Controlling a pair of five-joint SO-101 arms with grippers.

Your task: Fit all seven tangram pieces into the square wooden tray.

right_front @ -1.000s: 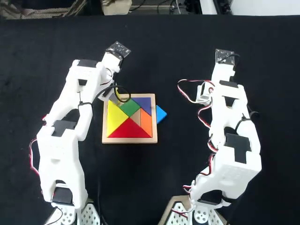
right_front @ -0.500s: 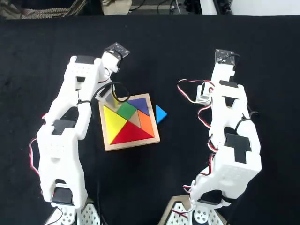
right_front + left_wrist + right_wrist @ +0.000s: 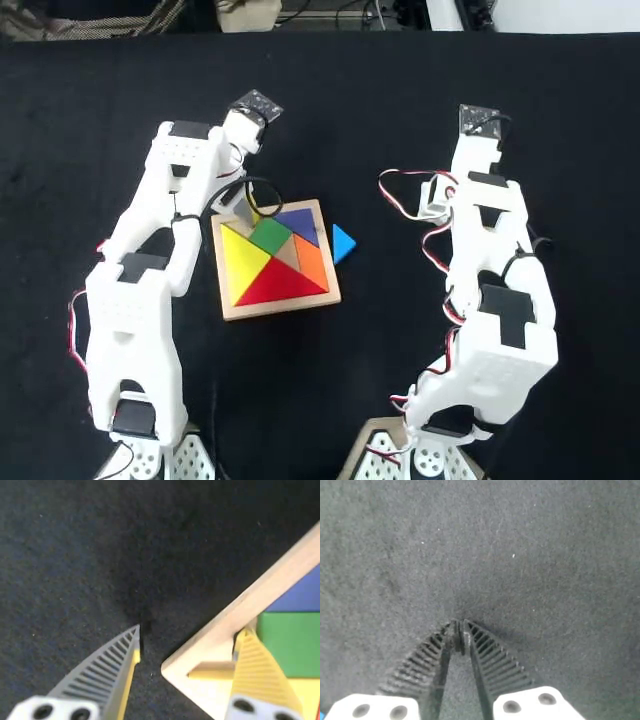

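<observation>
- The wooden tray (image 3: 285,306) sits askew on the black cloth (image 3: 400,100), roughly midway between the two arms and nearer the left one. It holds the yellow piece (image 3: 245,265), the red piece (image 3: 282,286), the green piece (image 3: 270,236), the dark blue piece (image 3: 302,222) and the orange piece (image 3: 313,260).
- The light blue triangle (image 3: 342,243) lies outside on the cloth, just beside the tray's right edge, so I'd say the task is one piece short.
- The left claw (image 3: 190,632) is spread wide and grasps nothing. It straddles the tray's far left corner, one finger over the cloth and the other inside the rim by the green piece.
- The right claw (image 3: 459,629) is clenched on nothing, over bare cloth well away from the tray.
- My worry is that straddled corner. If the left claw closes or drags sideways, it could swing the tray and jolt the seated pieces loose, or knock the rim into the blue triangle.
- With the tray crooked, the loose triangle may not line up with its slot, and a forced push could wedge it on its neighbours.
- In the overhead view the left arm covers the tray's far left corner, so I can't tell what lies there.
- I can't tell whether the inner finger touches the tray floor or hangs above it.
- The tan patch (image 3: 288,254) in the middle could be bare wood or a wood-coloured piece.
</observation>
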